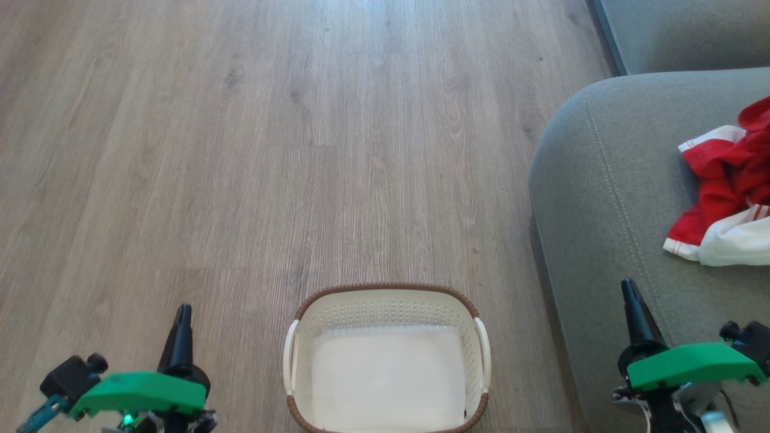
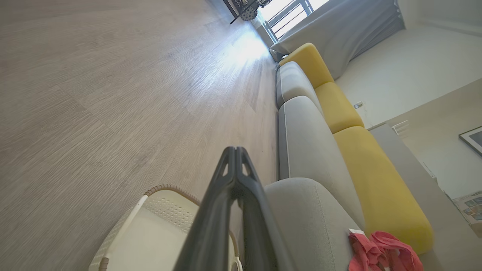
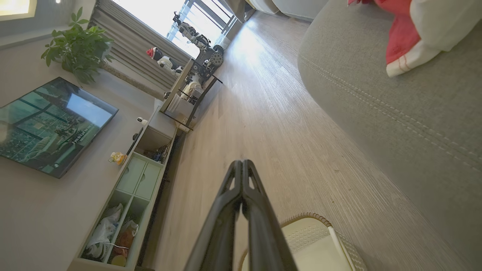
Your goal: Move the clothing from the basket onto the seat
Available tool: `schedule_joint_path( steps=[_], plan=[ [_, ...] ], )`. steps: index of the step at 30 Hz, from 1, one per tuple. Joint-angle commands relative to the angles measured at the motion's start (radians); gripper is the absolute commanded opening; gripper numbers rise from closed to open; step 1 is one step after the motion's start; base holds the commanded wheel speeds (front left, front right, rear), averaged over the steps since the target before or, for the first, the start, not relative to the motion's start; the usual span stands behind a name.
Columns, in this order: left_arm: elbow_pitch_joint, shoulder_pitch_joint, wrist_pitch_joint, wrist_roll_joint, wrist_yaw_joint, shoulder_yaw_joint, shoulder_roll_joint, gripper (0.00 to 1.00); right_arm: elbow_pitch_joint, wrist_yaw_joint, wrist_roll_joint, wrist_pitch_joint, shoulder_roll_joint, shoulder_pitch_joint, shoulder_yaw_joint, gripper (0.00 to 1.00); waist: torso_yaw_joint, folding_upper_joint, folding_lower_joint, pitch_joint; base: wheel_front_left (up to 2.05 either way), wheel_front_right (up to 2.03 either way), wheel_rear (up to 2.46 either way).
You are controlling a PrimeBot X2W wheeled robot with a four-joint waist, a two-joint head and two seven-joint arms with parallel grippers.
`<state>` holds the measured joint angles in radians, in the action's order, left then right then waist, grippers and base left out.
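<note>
The white basket [image 1: 388,299] with its brown rim stands on the floor at the bottom centre of the head view, its white bottom bare. Red-and-white clothing [image 1: 728,186] lies crumpled on the grey seat [image 1: 607,198] at the right. My left gripper [image 1: 182,311] is shut with nothing in it, over the floor left of the basket. My right gripper [image 1: 627,285] is shut and holds nothing, above the seat's front edge, nearer me than the clothing. The left wrist view shows my left gripper [image 2: 235,149], the basket [image 2: 158,210] and the clothing [image 2: 380,252]. The right wrist view shows my right gripper [image 3: 241,162], the clothing [image 3: 410,37] and the basket [image 3: 320,241].
Wood-look floor [image 1: 271,150] spreads ahead and to the left. A second grey cushion [image 1: 686,33] sits beyond the seat, with yellow back cushions [image 2: 372,188] along the sofa. A low cabinet [image 3: 139,180], a television [image 3: 49,124] and a potted plant [image 3: 77,52] line the opposite wall.
</note>
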<state>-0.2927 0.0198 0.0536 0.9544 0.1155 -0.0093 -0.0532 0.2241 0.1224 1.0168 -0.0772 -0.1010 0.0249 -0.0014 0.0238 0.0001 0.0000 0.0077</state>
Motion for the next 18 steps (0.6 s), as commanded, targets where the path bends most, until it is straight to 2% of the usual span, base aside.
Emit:
schedule_joint_path(
  steps=[1,18],
  plan=[
    [0.038,-0.065,-0.005,0.032,0.008,0.034,-0.002,0.00,-0.028,0.005,0.030,0.006,-0.004,-0.052,-0.001,0.00,-0.001,-0.0001,0.0000,0.000,0.00,0.00,0.00],
    [0.041,-0.084,-0.054,0.219,0.010,0.061,0.000,0.00,-0.013,0.006,0.206,0.055,0.007,-0.075,-0.026,0.00,-0.008,-0.0001,0.0000,-0.001,0.00,0.00,0.00]
  ],
)
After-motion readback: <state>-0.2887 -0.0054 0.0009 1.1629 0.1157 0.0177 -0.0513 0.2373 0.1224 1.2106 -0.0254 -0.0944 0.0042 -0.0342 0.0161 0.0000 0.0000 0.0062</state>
